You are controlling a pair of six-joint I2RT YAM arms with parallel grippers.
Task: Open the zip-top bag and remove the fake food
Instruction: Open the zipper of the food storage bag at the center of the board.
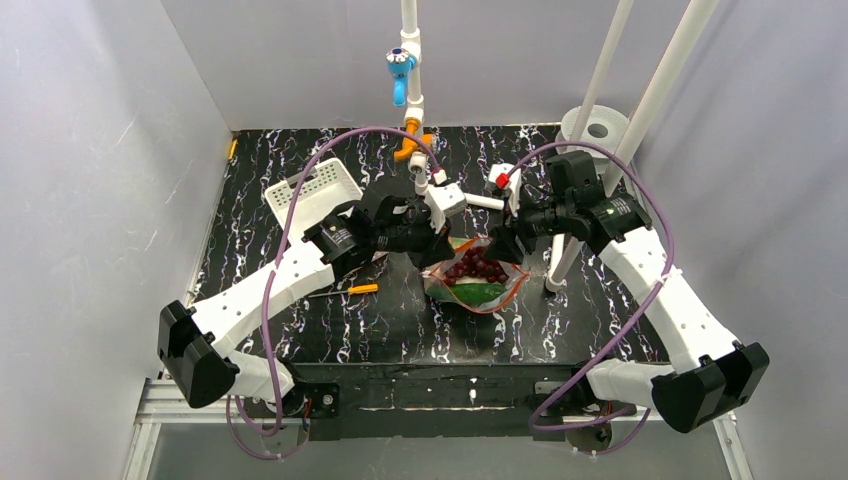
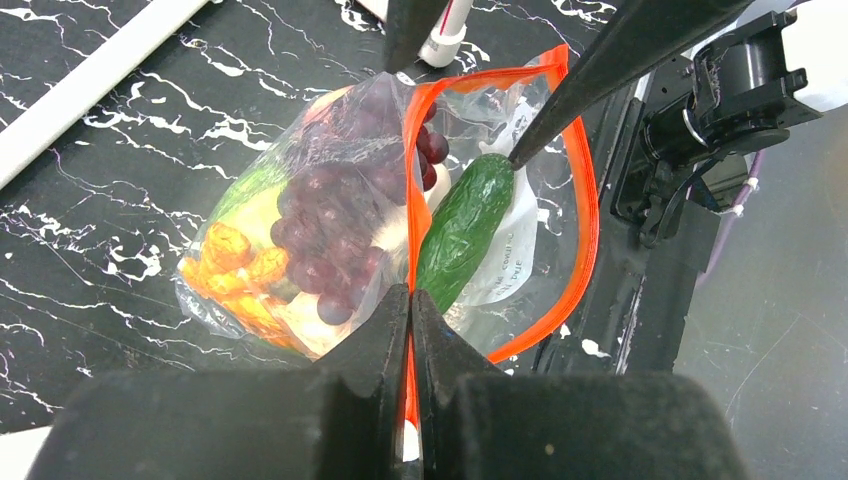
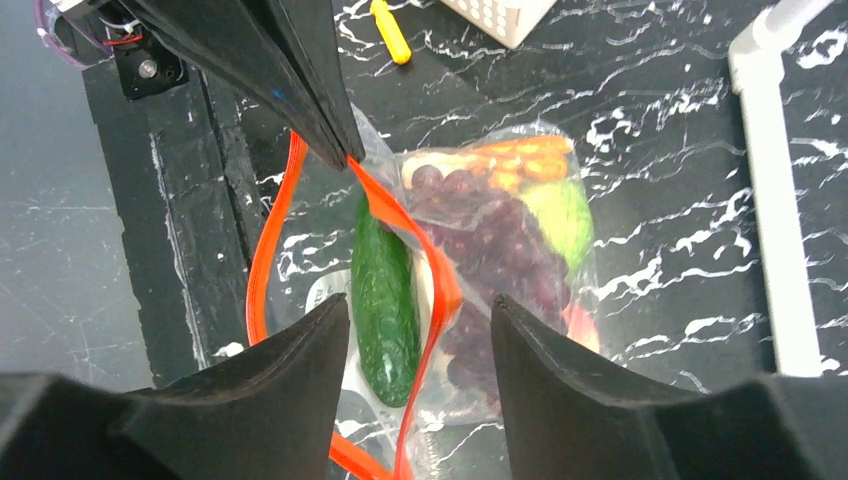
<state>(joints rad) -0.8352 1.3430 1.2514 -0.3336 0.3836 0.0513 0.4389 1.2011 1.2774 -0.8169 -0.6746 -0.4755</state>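
The zip-top bag (image 1: 478,280) lies mid-table with its orange-red zip strip (image 2: 590,215) pulled into an open loop. Inside it are fake food pieces: a dark red grape bunch (image 2: 335,225), a dark green cucumber (image 2: 462,232), orange pieces (image 2: 235,265) and a green round piece (image 3: 560,215). My left gripper (image 2: 411,292) is shut on one side of the strip at the bag's mouth. My right gripper (image 3: 418,305) hangs open over the mouth, its fingers on either side of the cucumber (image 3: 383,290) and the pinched strip side, gripping nothing.
A white slotted basket (image 1: 315,190) stands at the back left. A small orange-handled tool (image 1: 362,289) lies left of the bag. A white pole (image 1: 560,260) stands just right of the bag, and a paper towel roll (image 1: 597,128) sits at the back right.
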